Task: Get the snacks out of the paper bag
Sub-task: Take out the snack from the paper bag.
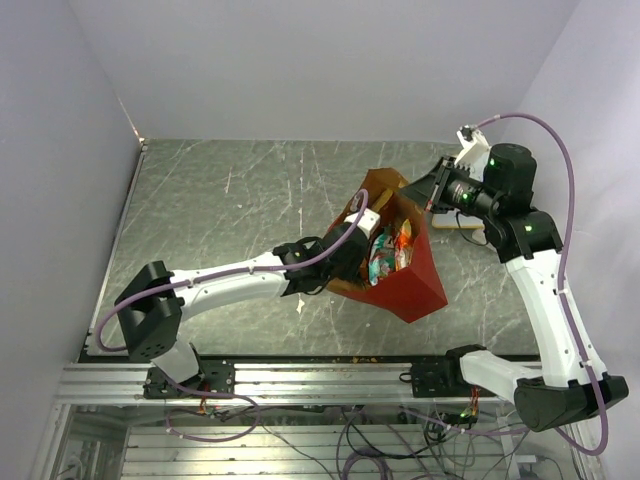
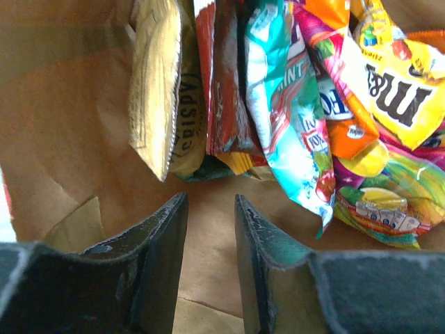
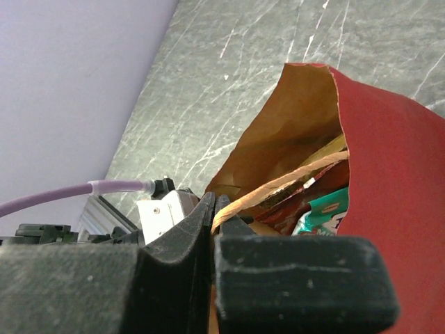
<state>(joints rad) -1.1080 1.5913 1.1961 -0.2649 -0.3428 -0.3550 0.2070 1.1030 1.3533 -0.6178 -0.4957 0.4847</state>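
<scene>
Left wrist: the left claw (image 2: 211,203) holds its dark matte jaws apart, nothing between them, just short of crinkly glossy snacks (image 2: 299,118) packed inside the creased, kraft-lined paper bag (image 2: 62,132). Farther right, the right claw (image 3: 214,209) is pinched on the bag's twisted tan handle (image 3: 278,186). Grey marbled desk (image 3: 229,62) spreads beyond the rim.

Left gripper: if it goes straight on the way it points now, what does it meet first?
Probably the bottom edges of the gold packet and red packet just ahead of the left gripper; bare wall of the paper bag lies between. Depth is unclear.
</scene>
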